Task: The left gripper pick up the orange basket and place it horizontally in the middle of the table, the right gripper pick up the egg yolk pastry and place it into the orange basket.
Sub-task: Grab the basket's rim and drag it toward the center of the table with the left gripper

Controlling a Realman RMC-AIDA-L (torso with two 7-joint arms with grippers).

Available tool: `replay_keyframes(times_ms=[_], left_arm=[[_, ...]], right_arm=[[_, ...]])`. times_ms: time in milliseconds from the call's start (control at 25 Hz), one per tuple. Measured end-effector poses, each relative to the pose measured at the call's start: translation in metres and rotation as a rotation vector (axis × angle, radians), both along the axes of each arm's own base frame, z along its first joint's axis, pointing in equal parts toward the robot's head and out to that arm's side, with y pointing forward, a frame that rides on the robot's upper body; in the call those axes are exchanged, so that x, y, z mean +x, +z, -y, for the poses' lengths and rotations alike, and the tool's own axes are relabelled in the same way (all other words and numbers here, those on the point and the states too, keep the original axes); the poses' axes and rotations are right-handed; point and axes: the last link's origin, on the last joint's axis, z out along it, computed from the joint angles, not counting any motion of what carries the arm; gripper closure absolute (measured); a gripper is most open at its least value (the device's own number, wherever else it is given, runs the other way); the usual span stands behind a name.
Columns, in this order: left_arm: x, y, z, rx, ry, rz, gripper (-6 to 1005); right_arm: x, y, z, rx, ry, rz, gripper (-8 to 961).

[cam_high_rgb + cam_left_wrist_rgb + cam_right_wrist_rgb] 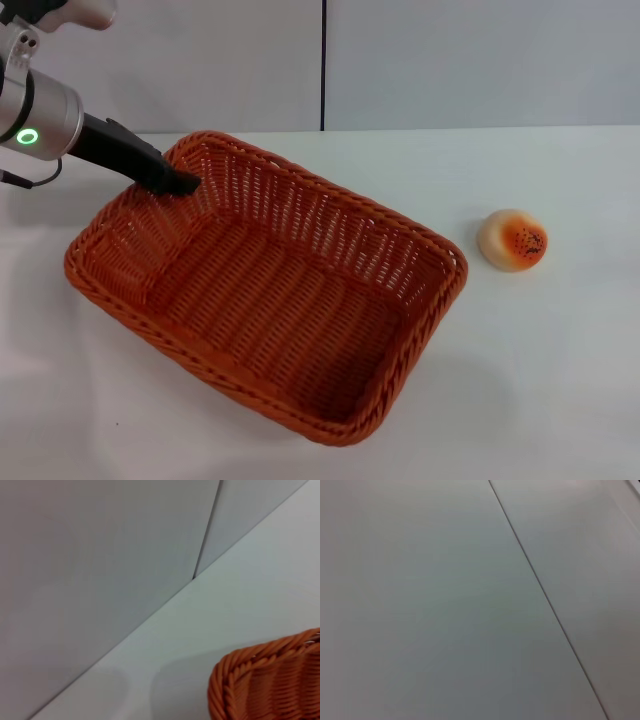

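Reaching in from the far left, the left gripper sits at the far-left corner of the orange basket, its black tip over the braided rim and dipping just inside the sloped wall. Whether its fingers are pinching the rim or merely spread around it cannot be told; only one dark tip shows in the head view, and the left wrist view catches just a corner of the basket with no fingers at all.

The basket rests on the table, left of centre, its long axis running diagonally from far left to near right, so it looks not yet squared up horizontally. Any lift would start at that far-left corner.

The egg yolk pastry lies on bare table to the right of the basket, close to its far-right corner but apart from it. The right gripper is out of sight; its wrist view shows only plain grey surface.
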Motion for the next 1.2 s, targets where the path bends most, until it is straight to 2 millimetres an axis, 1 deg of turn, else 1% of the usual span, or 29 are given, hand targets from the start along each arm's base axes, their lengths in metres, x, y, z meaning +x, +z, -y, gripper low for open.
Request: replay_keyframes(times_ms=[80,560,600,640,680,800,840,880,920,1040,1080,1120,1160,1200], left_arm=[[0.002,0.000,0.000,0.003,-0.002,0.005,638],[0.003,0.002,0.002,0.001,0.026,0.036,786],[0.008,0.013,0.008,0.009,0.047,0.159,798],[0.008,0.013,0.008,0.009,0.047,0.159,798],[0.012,0.020,0.011,0.027,0.047,0.232,799],[0.012,0.020,0.011,0.027,0.047,0.232,800],[0.013,0.026,0.013,0.041,0.048,0.279,800],[0.013,0.026,0.013,0.041,0.048,0.279,803],[0.009,0.035,0.016,0.080,0.087,0.365,806],[0.009,0.035,0.016,0.080,0.087,0.365,814],[0.006,0.039,0.017,0.100,0.113,0.394,817],[0.006,0.039,0.017,0.100,0.113,0.394,817],[-0.001,0.045,0.019,0.139,0.179,0.446,817],[-0.001,0.045,0.019,0.139,0.179,0.446,817]], right_arm=[[0.000,0.000,0.000,-0.003,0.001,0.000,527],[0.002,-0.002,0.000,-0.013,-0.008,-0.007,538],[0.002,-0.002,0.000,-0.015,-0.011,-0.009,539],[0.003,-0.002,-0.001,-0.016,-0.013,-0.011,540],[0.003,-0.002,-0.001,-0.018,-0.015,-0.013,540],[0.003,-0.003,-0.003,-0.022,-0.016,-0.017,543],[0.003,-0.003,-0.003,-0.024,-0.016,-0.017,544],[0.002,-0.003,-0.004,-0.026,-0.014,-0.017,545],[0.002,-0.004,-0.005,-0.030,-0.010,-0.016,546],[0.000,-0.005,-0.008,-0.041,-0.002,-0.012,549],[0.000,-0.005,-0.008,-0.042,-0.001,-0.012,550],[0.000,-0.005,-0.009,-0.043,0.000,-0.012,551],[-0.001,-0.005,-0.009,-0.043,0.001,-0.012,552],[-0.001,-0.004,-0.010,-0.043,0.002,-0.011,552]])
